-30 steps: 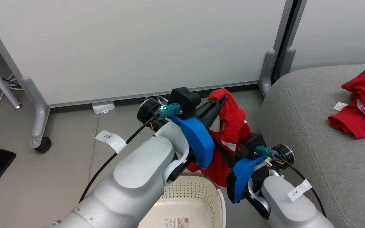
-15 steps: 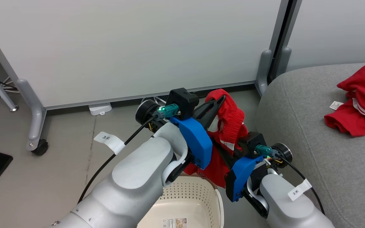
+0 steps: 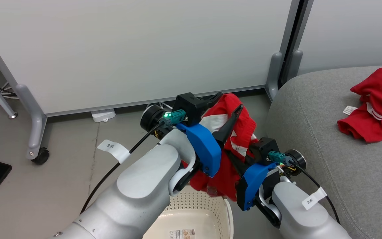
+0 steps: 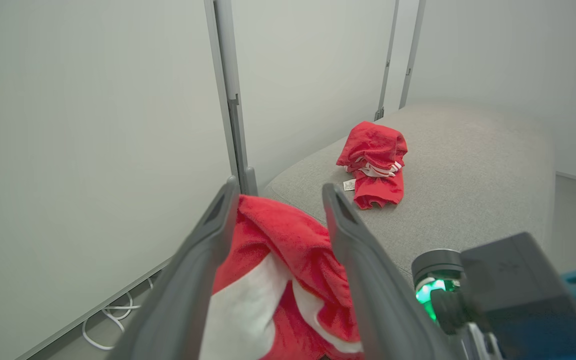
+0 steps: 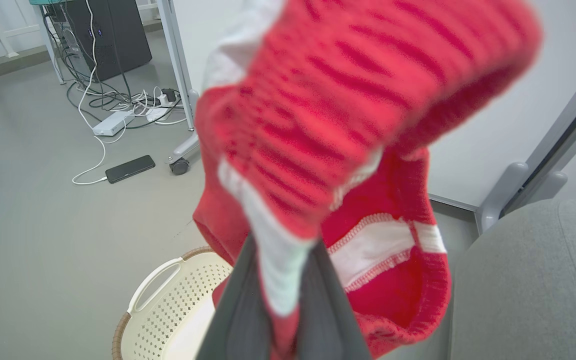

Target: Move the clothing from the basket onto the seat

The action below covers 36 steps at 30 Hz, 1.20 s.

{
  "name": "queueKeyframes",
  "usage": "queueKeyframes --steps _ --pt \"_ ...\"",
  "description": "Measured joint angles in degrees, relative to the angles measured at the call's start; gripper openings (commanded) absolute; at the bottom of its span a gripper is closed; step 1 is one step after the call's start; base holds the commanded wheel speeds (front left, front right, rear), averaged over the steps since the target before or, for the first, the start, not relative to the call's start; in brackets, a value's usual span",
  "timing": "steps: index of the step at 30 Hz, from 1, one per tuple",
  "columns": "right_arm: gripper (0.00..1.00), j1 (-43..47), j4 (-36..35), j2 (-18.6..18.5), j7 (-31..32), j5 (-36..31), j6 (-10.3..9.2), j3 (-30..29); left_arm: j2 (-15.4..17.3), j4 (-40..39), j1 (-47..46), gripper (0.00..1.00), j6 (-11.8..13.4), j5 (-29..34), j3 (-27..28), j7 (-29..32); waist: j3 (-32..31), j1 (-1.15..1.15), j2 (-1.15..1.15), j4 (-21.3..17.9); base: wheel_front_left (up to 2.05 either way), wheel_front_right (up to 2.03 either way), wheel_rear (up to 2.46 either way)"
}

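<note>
1. Basket point(image 3: 225, 212): cream, perforated, on the floor beneath both of your arms.
2. Your right hand point(image 5: 280, 270), above the basket: clenched on the white-striped edge of a red garment point(image 3: 244, 127), which hangs just above the basket's far rim.
3. Your left hand point(image 4: 279, 187), also above the basket: fingers spread apart, released, with a fold of the same garment lying between them.
4. Seat point(image 3: 310, 132): grey, just beside the basket on its right.
5. Second red garment point(image 3: 376, 106): crumpled on the seat, well apart from the basket.
</note>
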Motion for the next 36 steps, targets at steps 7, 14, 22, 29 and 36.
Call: queueKeyframes --steps 7,14,22,29,36 --pt "0.00 -0.15 0.58 0.00 -0.36 0.49 0.00 0.48 0.19 0.25 0.00 1.00 0.24 0.01 -0.13 -0.62 -0.07 0.00 0.00 -0.01 0.00 0.00 0.00" --pt "0.00 -0.53 0.96 0.00 -0.60 0.67 0.00 0.68 0.76 0.33 0.47 1.00 0.71 -0.02 0.01 -2.04 0.00 0.00 0.00 -0.19 0.00 0.00 0.00" --pt "0.00 -0.65 1.22 0.01 -1.11 0.51 -0.01 0.09 3.27 -0.78 5.38 1.00 1.25 -0.01 1.13 -7.10 0.27 0.00 0.00 -0.49 0.00 0.00 0.00" --pt "0.00 -0.66 0.13 0.01 -1.20 0.56 -0.01 -0.85 7.25 -6.58 12.98 1.00 2.48 2.48 7.48 -8.73 0.65 0.00 0.00 -1.05 0.00 0.00 0.00" --pt "0.00 -0.58 -1.69 0.00 -1.13 0.77 -0.01 -0.49 10.66 -16.58 27.67 1.00 3.72 9.57 19.52 -8.75 0.85 0.00 0.00 -3.09 0.00 0.00 0.00"
